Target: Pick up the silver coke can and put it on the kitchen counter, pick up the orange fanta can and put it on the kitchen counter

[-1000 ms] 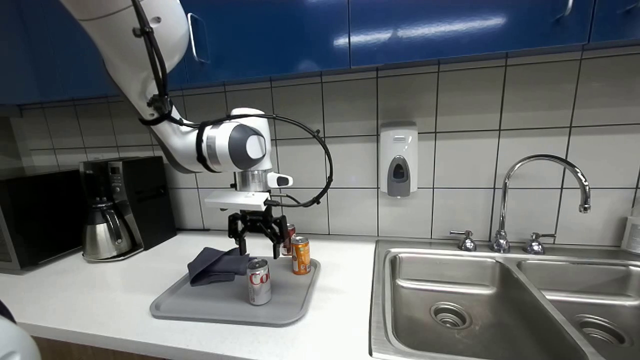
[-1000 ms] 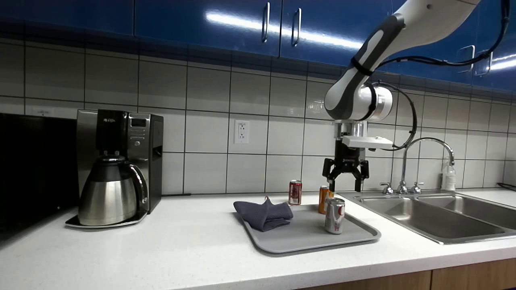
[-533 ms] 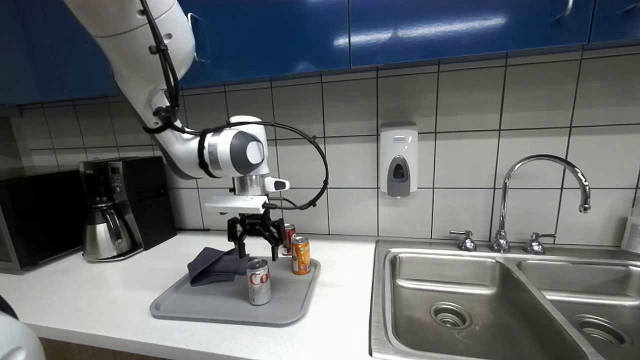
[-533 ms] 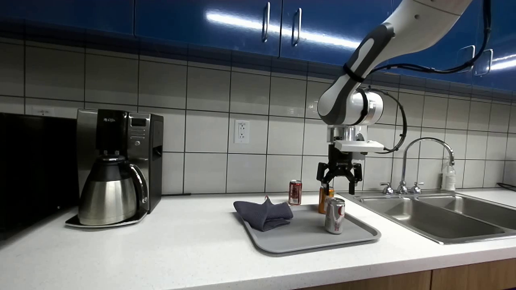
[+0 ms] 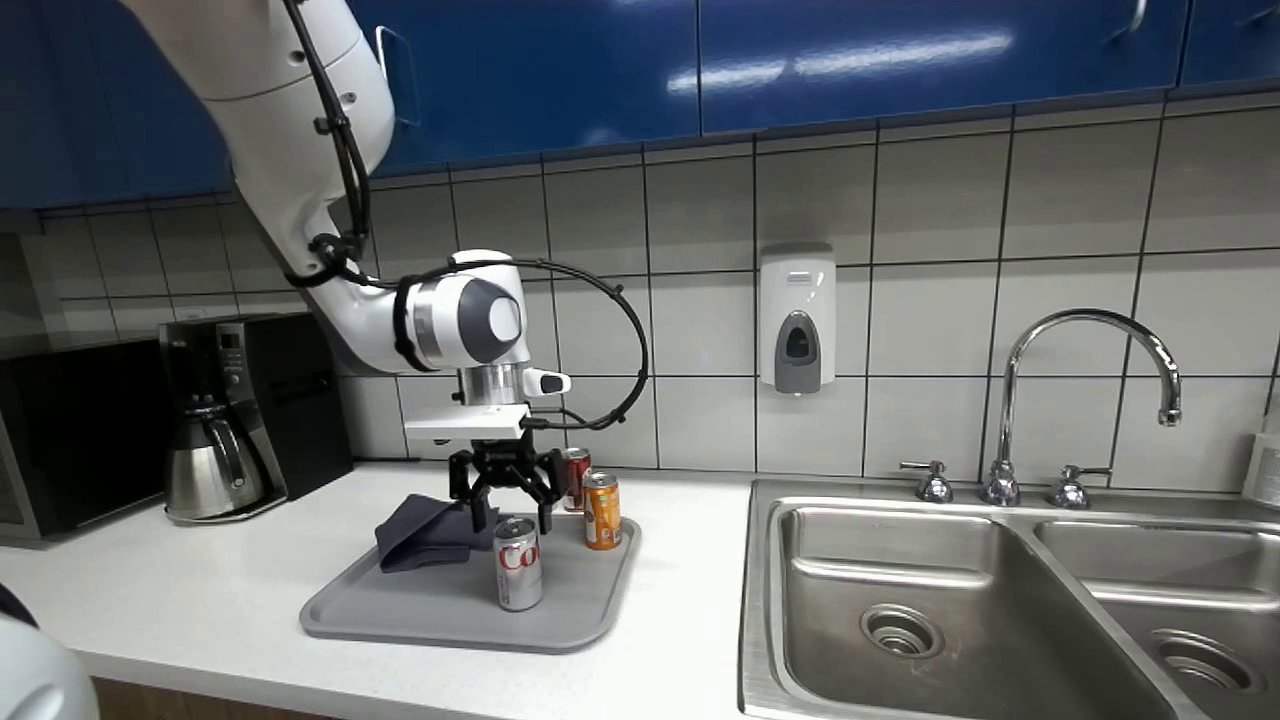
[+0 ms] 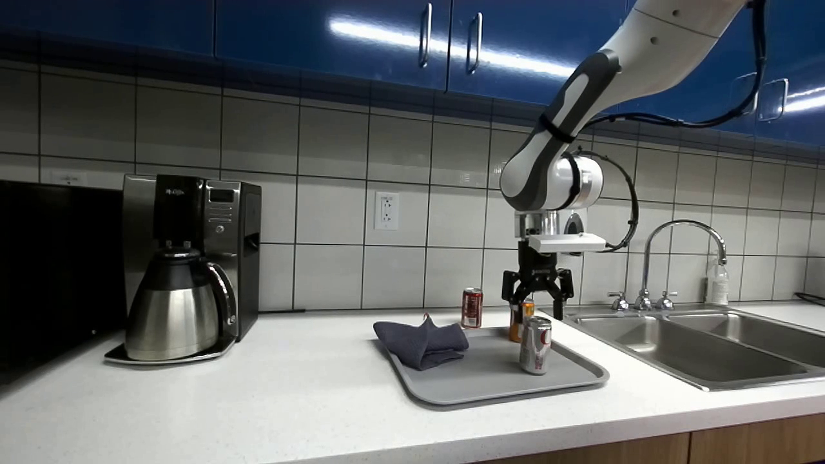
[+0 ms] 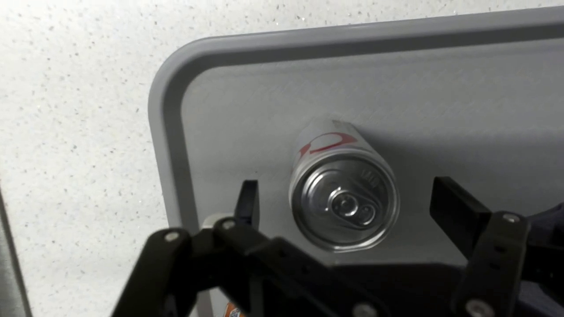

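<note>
The silver coke can [image 5: 519,572] stands upright on the grey tray; it also shows in an exterior view [image 6: 535,348] and, from above, in the wrist view [image 7: 326,145]. My gripper [image 7: 346,193] is open and empty, its fingers on either side of the can's top in the wrist view, not touching it. In both exterior views the fingertips hang near the height of the can's lid, slightly behind it. The orange fanta can [image 5: 602,512] stands upright on the tray behind the silver can, partly hidden in an exterior view [image 6: 514,332]. The white kitchen counter [image 5: 680,600] lies around the tray.
A grey tray [image 5: 420,622] bears a folded dark cloth [image 5: 430,535]. A dark red can [image 6: 472,308] stands behind the tray. A steel double sink [image 5: 760,600] with a faucet [image 5: 1005,400] is on one side, a coffee maker [image 6: 193,258] on the other.
My gripper has moved lower and slightly toward the coffee-maker side, coming down near the silver can's top. It stays open. The cans, cloth and tray have not moved.
</note>
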